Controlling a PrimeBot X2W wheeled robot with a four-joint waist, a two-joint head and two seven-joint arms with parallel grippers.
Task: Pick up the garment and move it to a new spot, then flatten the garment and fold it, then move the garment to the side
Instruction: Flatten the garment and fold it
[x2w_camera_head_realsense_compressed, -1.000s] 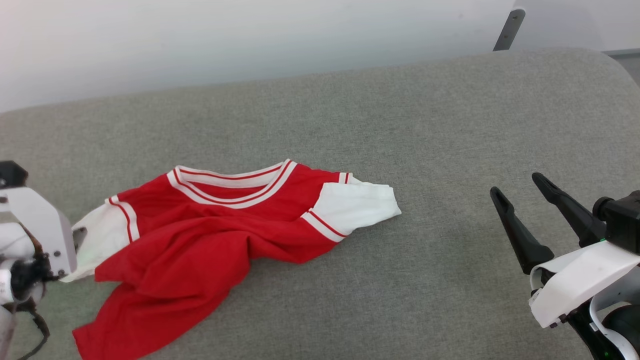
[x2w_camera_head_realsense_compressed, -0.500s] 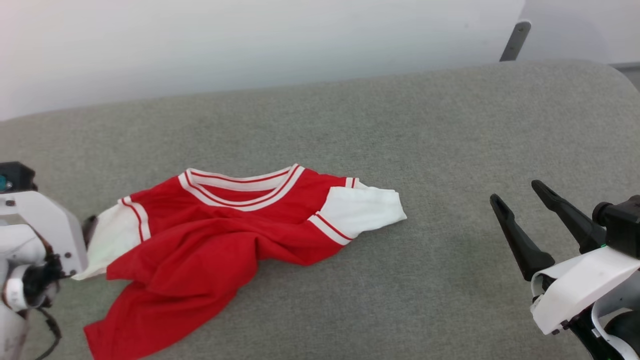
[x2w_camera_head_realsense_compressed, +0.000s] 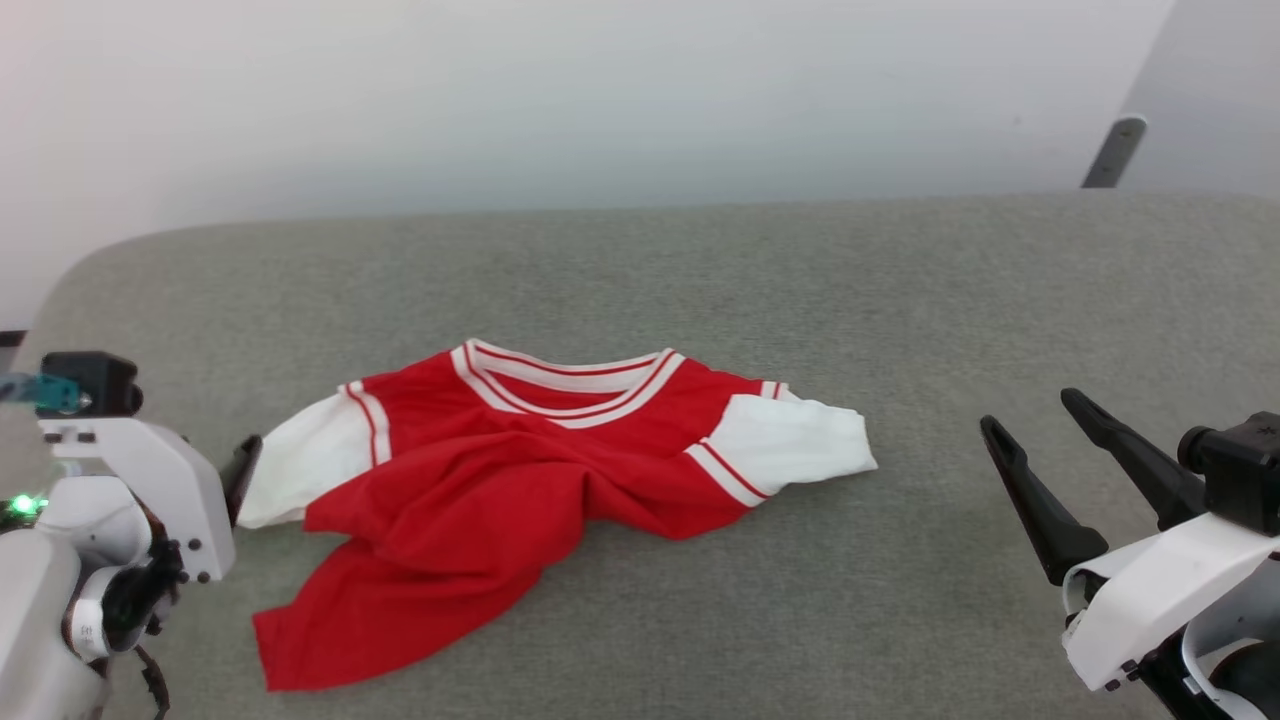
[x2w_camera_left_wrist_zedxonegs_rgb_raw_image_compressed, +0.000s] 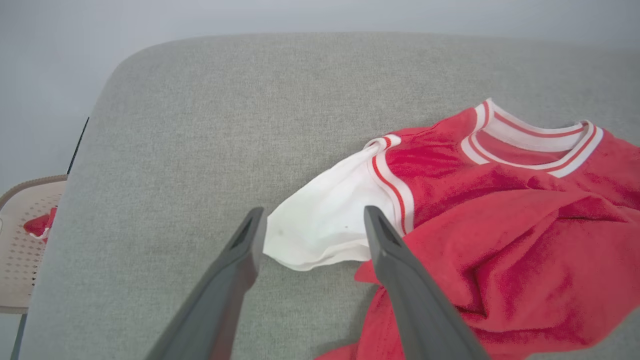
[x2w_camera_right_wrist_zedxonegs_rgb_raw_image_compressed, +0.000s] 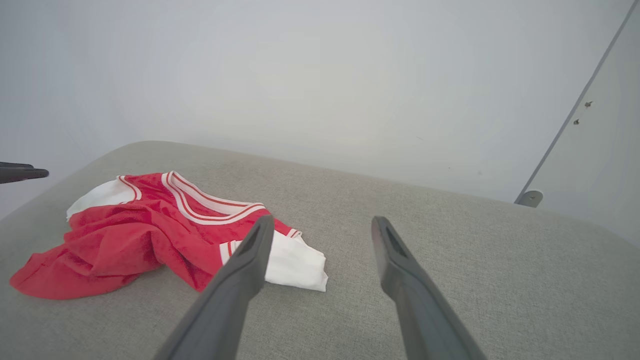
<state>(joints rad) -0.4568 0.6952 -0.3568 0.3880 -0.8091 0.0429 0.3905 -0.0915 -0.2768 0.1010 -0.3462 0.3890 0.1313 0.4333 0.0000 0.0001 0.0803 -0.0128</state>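
The garment (x2w_camera_head_realsense_compressed: 470, 500) lies crumpled on a grey fabric surface (x2w_camera_head_realsense_compressed: 900, 300), red body bunched, striped collar facing up, a white sleeve at each end. In the left wrist view my left gripper (x2w_camera_left_wrist_zedxonegs_rgb_raw_image_compressed: 314, 215) stands open, its two fingers on either side of the near white sleeve (x2w_camera_left_wrist_zedxonegs_rgb_raw_image_compressed: 325, 220), with nothing gripped. One dark fingertip (x2w_camera_head_realsense_compressed: 245, 462) of it shows by that sleeve in the head view. My right gripper (x2w_camera_head_realsense_compressed: 1035, 415) is open and empty, well to the right of the garment. In its own view the right gripper (x2w_camera_right_wrist_zedxonegs_rgb_raw_image_compressed: 322, 222) points past the other sleeve (x2w_camera_right_wrist_zedxonegs_rgb_raw_image_compressed: 295, 265).
The grey surface has a rounded left corner (x2w_camera_left_wrist_zedxonegs_rgb_raw_image_compressed: 125, 65) and a pale wall behind it. A perforated beige basket (x2w_camera_left_wrist_zedxonegs_rgb_raw_image_compressed: 20, 260) with a red item inside sits beyond the left edge. A grey metal post (x2w_camera_head_realsense_compressed: 1108, 152) stands at the back right.
The head camera has swung, shifting the whole picture right and down. The garment keeps its shape. My left wrist no longer overlaps the white sleeve. The right gripper stays open.
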